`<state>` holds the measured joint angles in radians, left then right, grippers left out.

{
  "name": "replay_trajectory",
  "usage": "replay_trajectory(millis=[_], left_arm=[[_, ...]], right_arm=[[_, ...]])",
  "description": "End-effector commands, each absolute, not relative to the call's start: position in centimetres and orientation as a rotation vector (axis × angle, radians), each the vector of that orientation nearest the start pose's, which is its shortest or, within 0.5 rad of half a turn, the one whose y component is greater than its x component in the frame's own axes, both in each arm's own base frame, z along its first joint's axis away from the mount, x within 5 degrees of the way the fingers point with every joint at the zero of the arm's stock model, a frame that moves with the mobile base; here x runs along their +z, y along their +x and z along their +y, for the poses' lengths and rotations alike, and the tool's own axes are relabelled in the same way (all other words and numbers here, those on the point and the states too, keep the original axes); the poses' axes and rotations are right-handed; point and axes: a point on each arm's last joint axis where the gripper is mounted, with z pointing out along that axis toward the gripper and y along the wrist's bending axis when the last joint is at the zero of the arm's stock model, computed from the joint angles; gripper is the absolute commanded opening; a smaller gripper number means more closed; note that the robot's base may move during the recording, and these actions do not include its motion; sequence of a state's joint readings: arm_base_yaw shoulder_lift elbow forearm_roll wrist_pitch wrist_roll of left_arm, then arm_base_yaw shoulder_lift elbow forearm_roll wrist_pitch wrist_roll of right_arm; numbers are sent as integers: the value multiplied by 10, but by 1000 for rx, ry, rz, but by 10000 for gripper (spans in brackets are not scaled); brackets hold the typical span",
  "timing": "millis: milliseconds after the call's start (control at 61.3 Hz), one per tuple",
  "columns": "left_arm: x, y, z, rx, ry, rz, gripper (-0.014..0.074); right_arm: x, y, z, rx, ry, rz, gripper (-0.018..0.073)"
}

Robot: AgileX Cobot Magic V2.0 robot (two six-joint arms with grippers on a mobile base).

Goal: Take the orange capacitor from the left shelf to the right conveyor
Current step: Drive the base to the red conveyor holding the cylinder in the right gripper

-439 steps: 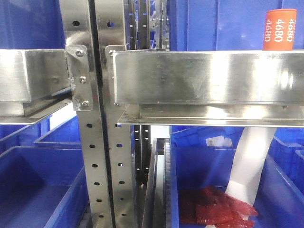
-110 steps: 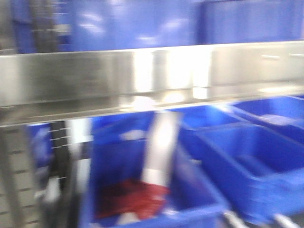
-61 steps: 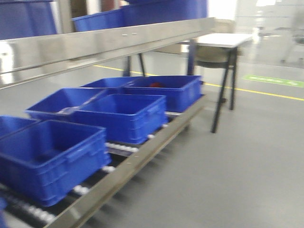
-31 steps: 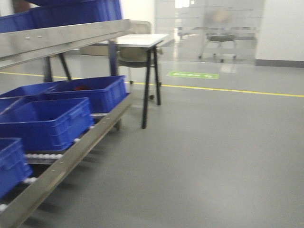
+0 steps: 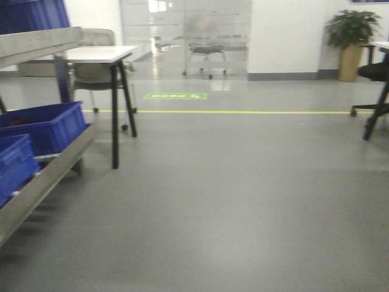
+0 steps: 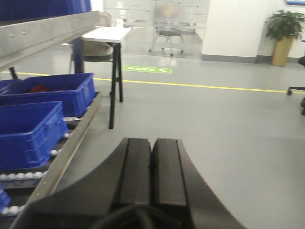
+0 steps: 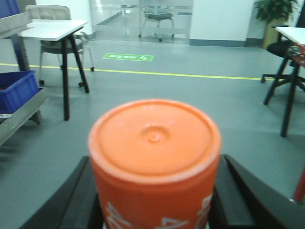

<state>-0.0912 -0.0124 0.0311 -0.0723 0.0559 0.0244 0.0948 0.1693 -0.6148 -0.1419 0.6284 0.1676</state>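
Note:
The orange capacitor (image 7: 155,157), a cylinder with white lettering, stands end-on between the black fingers (image 7: 71,200) of my right gripper (image 7: 155,200), which is shut on it. My left gripper (image 6: 151,167) is shut and empty, its two black fingers pressed together, held above the grey floor. The left shelf (image 5: 36,182) with blue bins (image 5: 45,125) shows at the left edge of the front view and in the left wrist view (image 6: 62,152). A roller conveyor is in view under the blue bins. Neither gripper shows in the front view.
A white table with black legs (image 5: 115,109) and a chair stands past the shelf end. A yellow floor line (image 5: 243,112) and a green floor mark (image 5: 176,96) lie ahead. A potted plant (image 5: 351,42) and a black chair base (image 5: 374,112) are at the right.
The front view has swung right: from the shelf with the capacitor on it, past the row of blue bins, to the open grey floor. The shelf now sits at the left edge.

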Motion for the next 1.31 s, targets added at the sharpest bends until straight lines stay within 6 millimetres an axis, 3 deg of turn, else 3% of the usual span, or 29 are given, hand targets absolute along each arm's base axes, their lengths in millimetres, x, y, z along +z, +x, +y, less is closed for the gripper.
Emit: replay_trajectory(millis=[0, 1289], left_arm=[[208, 55, -5, -118, 33, 1457, -127], [208, 55, -5, -118, 33, 1457, -127]], right_arm=[[363, 23, -5, 36, 12, 1559, 37], [363, 23, -5, 36, 12, 1559, 37]])
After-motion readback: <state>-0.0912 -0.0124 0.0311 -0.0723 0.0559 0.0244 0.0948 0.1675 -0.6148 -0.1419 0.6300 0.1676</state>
